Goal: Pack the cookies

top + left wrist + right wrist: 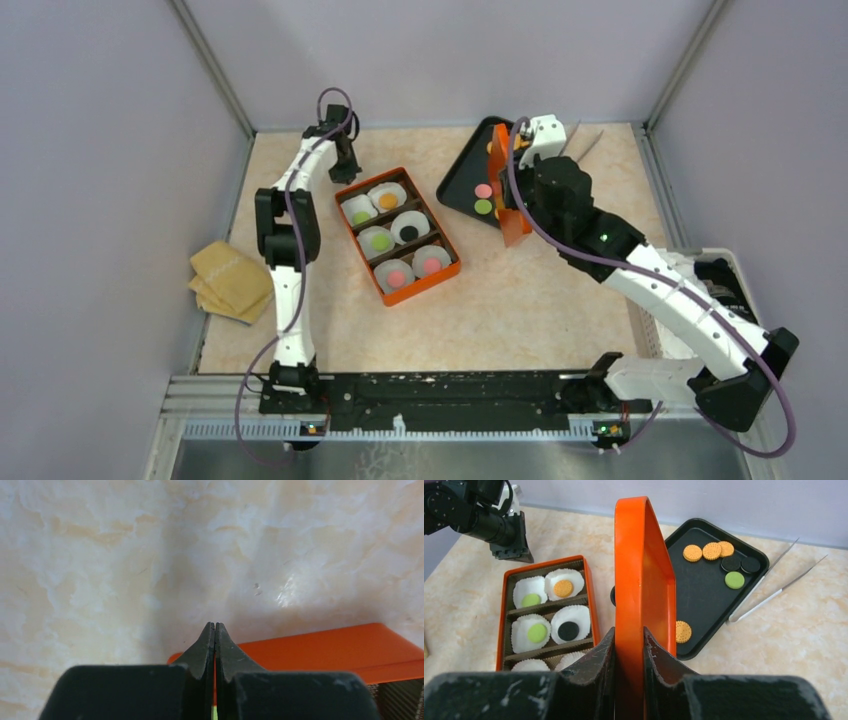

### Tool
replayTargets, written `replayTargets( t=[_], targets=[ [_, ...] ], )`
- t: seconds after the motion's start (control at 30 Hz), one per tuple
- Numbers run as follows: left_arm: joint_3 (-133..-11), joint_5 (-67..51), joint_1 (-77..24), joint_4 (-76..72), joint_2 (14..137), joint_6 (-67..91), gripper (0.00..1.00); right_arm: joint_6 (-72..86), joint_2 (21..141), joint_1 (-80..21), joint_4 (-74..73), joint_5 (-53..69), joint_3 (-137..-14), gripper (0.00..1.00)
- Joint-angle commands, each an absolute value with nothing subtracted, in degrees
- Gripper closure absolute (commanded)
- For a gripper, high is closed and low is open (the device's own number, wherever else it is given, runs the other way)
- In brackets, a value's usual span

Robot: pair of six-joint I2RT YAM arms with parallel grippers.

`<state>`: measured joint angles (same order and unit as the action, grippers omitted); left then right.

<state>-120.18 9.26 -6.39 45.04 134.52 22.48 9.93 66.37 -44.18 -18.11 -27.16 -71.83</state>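
Presently, the orange lid (pixel 644 570) is held on edge, clamped between the jaws of the right gripper (pixel 629 636), at the right side of the black tray (pixel 704 605). Loose cookies (pixel 711 550) are seen on that tray: three orange ones, two black ones and a green one toward its far end, and another orange one close to the lid. A pink one and a green one are also shown there in the top view. The orange box (pixel 425 286) is set on the marbled table (pixel 560 300) to the left of the tray. Each of its six white paper cups (pixel 352 205) is filled with one cookie: green, orange, green, black, pink, pink. The left gripper (pixel 215 628) is found just beside the box's far left corner, its jaws pressed together on nothing. Metal tongs (pixel 774 582) are laid beside the tray, and tan folded sheets (pixel 232 280) are seen at the table's left edge.
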Motion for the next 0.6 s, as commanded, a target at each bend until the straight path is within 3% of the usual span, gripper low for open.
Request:
replayTargets(
  t=[0.0,0.23,0.57],
  targets=[
    [-113.85,13.7,-7.38,48.3,130.06,24.0,1.0,10.88,62.68,-44.14,-13.75,-25.43,-72.68,1.0],
    [-95.86,15.42,-10.21,47.47,118.07,27.13,1.0,10.81,61.28,-44.17,-13.99,-22.21,-74.41,1.0],
    [-81.85,21.61,-21.16,49.07,103.89,32.63,1.0,9.53,57.77,-44.25,-15.25,-22.74,-75.33,1.0]
  ],
)
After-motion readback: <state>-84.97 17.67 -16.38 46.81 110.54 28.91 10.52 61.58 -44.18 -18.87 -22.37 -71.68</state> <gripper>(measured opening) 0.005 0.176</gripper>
